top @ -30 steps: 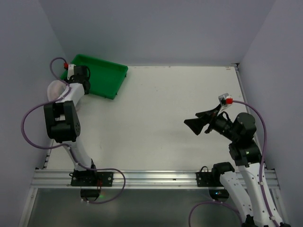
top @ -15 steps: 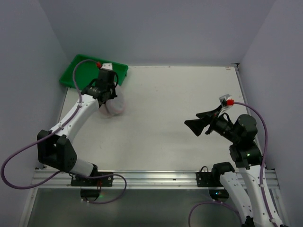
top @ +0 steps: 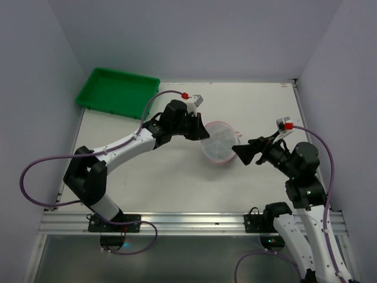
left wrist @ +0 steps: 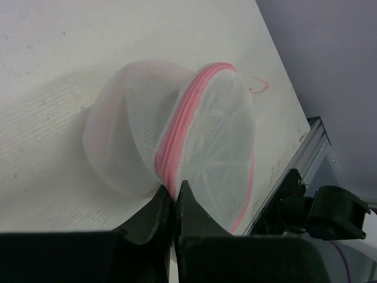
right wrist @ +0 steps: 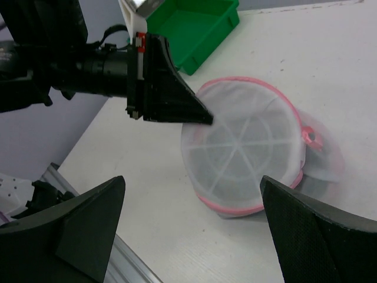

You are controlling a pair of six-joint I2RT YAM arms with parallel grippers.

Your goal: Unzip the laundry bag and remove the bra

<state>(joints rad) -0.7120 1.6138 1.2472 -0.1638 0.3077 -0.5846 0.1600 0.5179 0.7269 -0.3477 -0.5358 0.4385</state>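
The left gripper (left wrist: 175, 199) has its two black fingers pressed together on the pink zipper rim (left wrist: 181, 127) of the laundry bag (top: 218, 142), pinching it at the edge nearest that wrist. The bag is a round dome of translucent white mesh. It is held up near the middle of the white table (top: 177, 177), between the two grippers and well apart from the green tray (top: 116, 92) in the far left corner. It is tipped up on its side: the right wrist view faces its flat round side, where pale ribs spread out like spokes from the centre, and the left wrist view shows the domed side bulging away to the left of the zipper. Along the stretch in view the zipper looks shut. A small pink pull loop (right wrist: 310, 137) sticks out from the rim on the side away from the left gripper. The bag's lower edge is held up clear of the table. The mesh is too cloudy to show what lies inside. The right gripper (top: 242, 153) hangs just beside the bag with its fingers spread wide, pointing at it and holding nothing.
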